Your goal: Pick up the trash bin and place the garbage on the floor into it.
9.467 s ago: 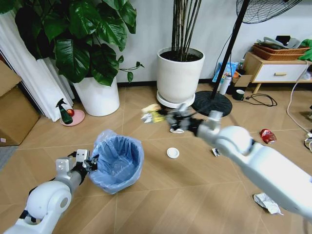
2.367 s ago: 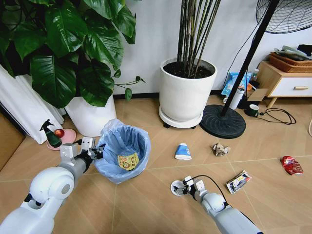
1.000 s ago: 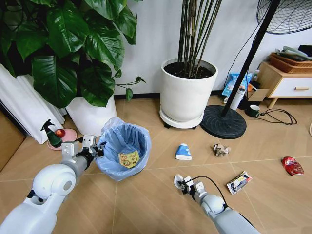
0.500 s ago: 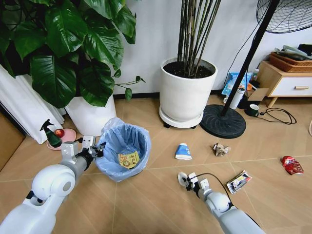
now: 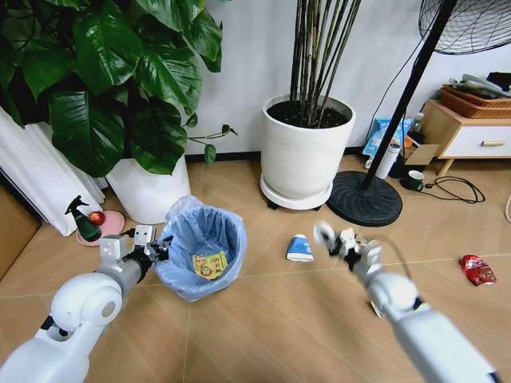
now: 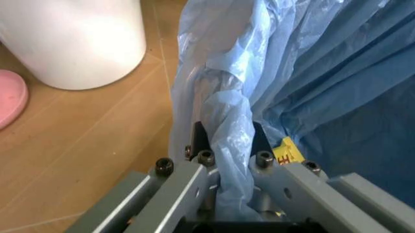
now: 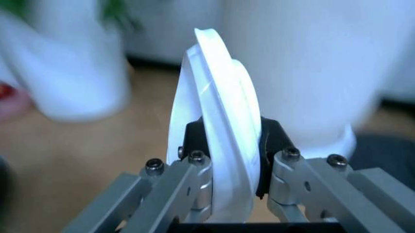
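Head view shows my left gripper (image 5: 152, 250) clamped on the rim of the trash bin (image 5: 201, 247), which it holds up off the floor (image 5: 263, 319) just in front of the big leafy plant's white pot (image 5: 152, 191). My left wrist view confirms it: the two pads pinch a fold of the blue bag (image 6: 227, 145) over the bin's edge. A yellow wrapper (image 5: 209, 265) already lies inside the bin, so I judge at least one piece of garbage done.

My right gripper (image 5: 335, 239) is up in the air, to the right of the bin, and the right wrist view shows its pads closed on the white lid (image 7: 217, 145), held on edge. That lid has yet to go in.

Left on the floor I see the paper cup (image 5: 300, 248) just beside my right gripper and the crushed red can (image 5: 477, 270) far out to the right. So I reckon the job is well short of finished.

Against half a second ago, my right gripper has risen from low near the floor, carrying the lid upward and away from me. A couple of seconds back the lid lay flat on the floor with my gripper closing on it. My left gripper stays on the bin's rim throughout.
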Available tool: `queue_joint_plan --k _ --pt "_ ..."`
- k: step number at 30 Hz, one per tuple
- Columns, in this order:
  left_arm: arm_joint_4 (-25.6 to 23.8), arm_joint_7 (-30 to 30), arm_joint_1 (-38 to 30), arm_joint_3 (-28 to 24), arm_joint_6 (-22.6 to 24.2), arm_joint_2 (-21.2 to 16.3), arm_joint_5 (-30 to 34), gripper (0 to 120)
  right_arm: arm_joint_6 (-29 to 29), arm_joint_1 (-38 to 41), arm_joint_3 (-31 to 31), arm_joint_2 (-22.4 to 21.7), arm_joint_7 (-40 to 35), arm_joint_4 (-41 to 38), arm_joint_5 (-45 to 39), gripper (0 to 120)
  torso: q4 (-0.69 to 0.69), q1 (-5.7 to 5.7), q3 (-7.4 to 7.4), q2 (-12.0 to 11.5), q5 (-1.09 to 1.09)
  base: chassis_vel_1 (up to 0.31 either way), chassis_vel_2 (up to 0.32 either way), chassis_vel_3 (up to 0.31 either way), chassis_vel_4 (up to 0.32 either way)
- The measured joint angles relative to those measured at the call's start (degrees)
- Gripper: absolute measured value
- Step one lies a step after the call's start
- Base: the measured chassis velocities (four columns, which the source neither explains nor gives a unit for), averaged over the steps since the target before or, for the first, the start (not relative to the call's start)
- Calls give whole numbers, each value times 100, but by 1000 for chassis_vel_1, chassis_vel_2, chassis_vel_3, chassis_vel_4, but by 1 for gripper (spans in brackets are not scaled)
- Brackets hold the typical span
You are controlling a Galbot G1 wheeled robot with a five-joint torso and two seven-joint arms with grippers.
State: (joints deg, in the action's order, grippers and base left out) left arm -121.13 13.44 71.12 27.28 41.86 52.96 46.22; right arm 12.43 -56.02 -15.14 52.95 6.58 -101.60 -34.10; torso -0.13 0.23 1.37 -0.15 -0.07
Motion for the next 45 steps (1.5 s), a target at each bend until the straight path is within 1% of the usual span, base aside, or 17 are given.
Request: queue_joint_plan --k 6,8,9,10,13,14,19,25,27,29,31,33,36,38,40,41,45 --pt "41 -47 -83 -93 16 -74 29 0 359 733 586 -285 34 -692 -1064 11 0 0 1 0 2 0 0 0 0" --pt "84 -58 -165 -162 18 -154 101 0 489 1346 1138 -317 41 -885 -1565 11 1 0 0 0 0 0 0 0 0" --pt "124 -23 -268 -240 19 -235 191 0 580 1848 1709 -254 28 -937 -1899 11 2 0 1 0 0 0 0 0 0" --pt "124 -23 -268 -240 19 -235 191 0 580 1848 1709 -254 28 -937 -1899 11 2 0 1 0 0 0 0 0 0" --pt "239 176 -619 -449 21 -364 565 0 670 2533 2734 -50 -39 -889 -2252 11 4 0 1 0 2 0 0 0 0" --pt "239 176 -619 -449 21 -364 565 0 670 2533 2734 -50 -39 -889 -2252 11 4 0 1 0 2 0 0 0 0" --pt "467 265 -1081 -786 24 -370 688 0 636 2867 3567 144 -45 -551 -2027 11 0 0 1 0 2 0 0 0 0" --pt "546 295 -1235 -935 25 -344 721 0 665 2876 3668 231 -124 -343 -1651 14 0 0 1 0 2 0 0 0 0" --pt "594 299 -1295 -987 27 -328 723 0 676 2853 3684 230 -125 -324 -1538 25 0 0 1 0 2 0 0 0 0" --pt "609 298 -1312 -1001 27 -318 723 0 676 2845 3693 229 -124 -323 -1514 29 0 0 1 0 2 0 0 0 0" --pt "652 295 -1379 -1053 29 -280 723 0 671 2820 3696 237 -130 -298 -1468 40 1 0 0 0 2 0 0 0 0" --pt "665 295 -1402 -1073 29 -265 722 0 662 2813 3692 242 -142 -293 -1465 43 1 0 0 0 3 0 0 0 0" --pt "721 290 -1458 -1128 29 -189 705 0 646 2784 3576 247 -203 -296 -1476 59 0 0 0 0 2 0 0 0 0" --pt "728 289 -1464 -1137 29 -162 699 0 637 2775 3533 242 -227 -305 -1483 62 1 0 0 0 3 0 0 0 0" --pt "735 289 -1468 -1143 29 -127 682 0 629 2741 3334 215 -344 -326 -1556 73 1 0 0 0 3 0 0 0 0" --pt "735 289 -1468 -1143 29 -127 682 0 629 2741 3334 215 -344 -326 -1556 73 1 0 0 0 3 0 0 0 0" --pt "734 256 -1414 -994 29 -139 661 0 633 2543 2690 27 -550 -328 -1692 91 2 0 0 1 3 0 0 0 0"
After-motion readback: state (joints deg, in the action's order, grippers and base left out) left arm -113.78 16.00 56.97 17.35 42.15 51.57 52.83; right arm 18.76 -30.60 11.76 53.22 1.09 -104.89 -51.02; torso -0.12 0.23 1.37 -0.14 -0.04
